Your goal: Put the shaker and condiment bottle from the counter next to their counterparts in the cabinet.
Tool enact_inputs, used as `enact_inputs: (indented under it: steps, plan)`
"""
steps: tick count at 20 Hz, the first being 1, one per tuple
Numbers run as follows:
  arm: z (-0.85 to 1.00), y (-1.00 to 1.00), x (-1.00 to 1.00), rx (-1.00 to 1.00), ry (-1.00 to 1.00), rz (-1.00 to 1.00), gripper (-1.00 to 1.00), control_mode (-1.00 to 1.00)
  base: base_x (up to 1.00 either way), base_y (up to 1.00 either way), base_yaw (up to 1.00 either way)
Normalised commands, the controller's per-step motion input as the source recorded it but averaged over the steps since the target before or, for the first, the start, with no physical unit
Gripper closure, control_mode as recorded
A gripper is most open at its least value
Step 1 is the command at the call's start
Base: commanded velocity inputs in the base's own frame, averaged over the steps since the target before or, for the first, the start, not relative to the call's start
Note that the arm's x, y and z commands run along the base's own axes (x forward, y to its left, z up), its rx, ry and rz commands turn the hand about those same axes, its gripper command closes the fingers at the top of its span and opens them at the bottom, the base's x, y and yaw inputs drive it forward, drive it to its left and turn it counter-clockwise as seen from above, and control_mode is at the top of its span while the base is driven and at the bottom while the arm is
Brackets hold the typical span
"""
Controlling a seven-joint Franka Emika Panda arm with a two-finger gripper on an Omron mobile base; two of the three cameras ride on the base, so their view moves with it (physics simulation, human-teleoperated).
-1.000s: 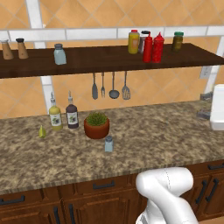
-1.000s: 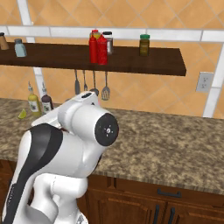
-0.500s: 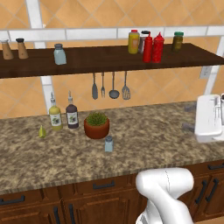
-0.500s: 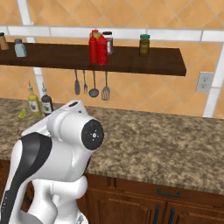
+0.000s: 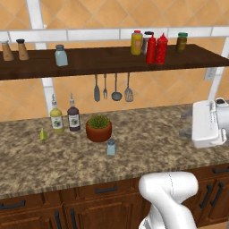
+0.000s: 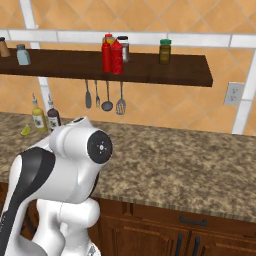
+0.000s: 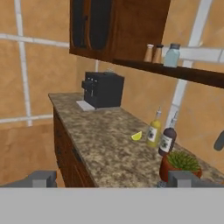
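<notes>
I see the shaker upright on the counter, just beside the potted plant. The stout condiment bottle already stands on the cabinet, touching the slimmer red bottle — I think. My fingers are spread wide apart, holding nothing.
</notes>
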Motion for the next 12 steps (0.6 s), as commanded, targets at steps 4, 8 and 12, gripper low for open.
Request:
enact_inputs:
  steps: [4, 8, 12]
  plan:
    - [-0.5, 0.16, 0.0, 0.0, 0.03, 0.0, -1.0, -1.0, 0.0, 0.0, 0.0]
    - [-0.5, 0.13, 0.01, 0.0, 0.0, 0.01, -1.0, -1.0, 0.0, 0.0, 0.0]
    - [-0.52, 0.24, 0.13, 0.0, 0.0, 0.0, -1.0, -1.0, 0.0, 0.0, 0.0]
